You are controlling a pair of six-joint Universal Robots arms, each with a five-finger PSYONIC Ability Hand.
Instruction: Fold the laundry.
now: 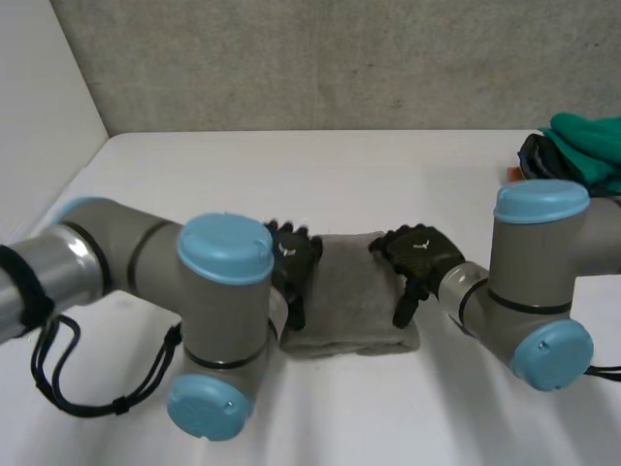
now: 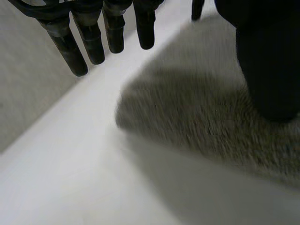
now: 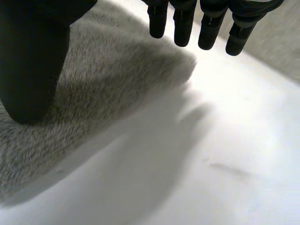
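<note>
The left arm covers the folded towel's left edge; the green cloth is cut off.

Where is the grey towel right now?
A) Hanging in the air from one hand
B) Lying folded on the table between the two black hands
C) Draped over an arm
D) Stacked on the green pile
B: the folded grey towel lies flat on the white table, with the left hand at one side edge and the right hand at the other. The green cloth sits well apart.
</note>
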